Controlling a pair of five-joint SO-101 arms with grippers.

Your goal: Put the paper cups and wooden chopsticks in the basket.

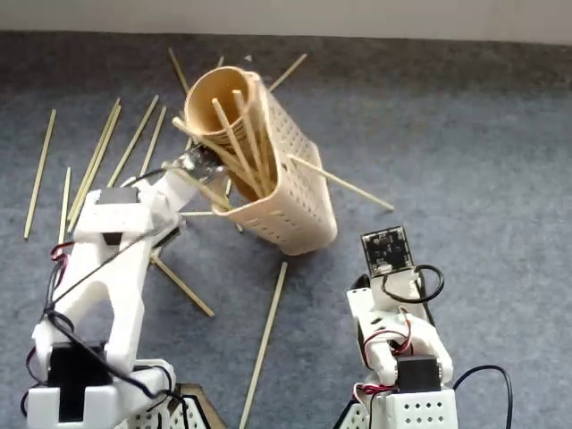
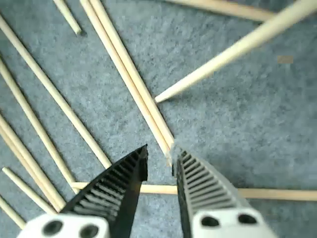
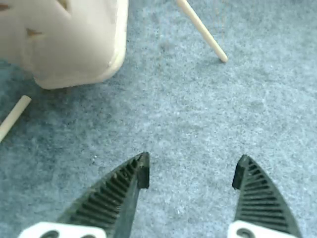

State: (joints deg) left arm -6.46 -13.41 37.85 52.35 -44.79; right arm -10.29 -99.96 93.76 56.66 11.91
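Observation:
The cream perforated basket (image 1: pixel 286 197) leans tilted on the grey carpet, holding a paper cup (image 1: pixel 219 98) and several wooden chopsticks (image 1: pixel 234 134). My left gripper (image 1: pixel 195 166) sits beside the basket's left side. In the left wrist view the left gripper (image 2: pixel 161 159) is narrowly open just above the carpet, with the near end of a pair of chopsticks (image 2: pixel 130 79) lying between its tips. My right gripper (image 3: pixel 190 171) is wide open over bare carpet, a little short of the basket's bottom corner (image 3: pixel 74 44), and holds nothing.
Several loose chopsticks (image 1: pixel 94 165) lie scattered left of the basket. One long chopstick (image 1: pixel 265 344) lies between the arms, another (image 1: pixel 183 286) by the left arm. A chopstick end (image 3: pixel 200 29) and a second one (image 3: pixel 12 119) lie ahead of the right gripper.

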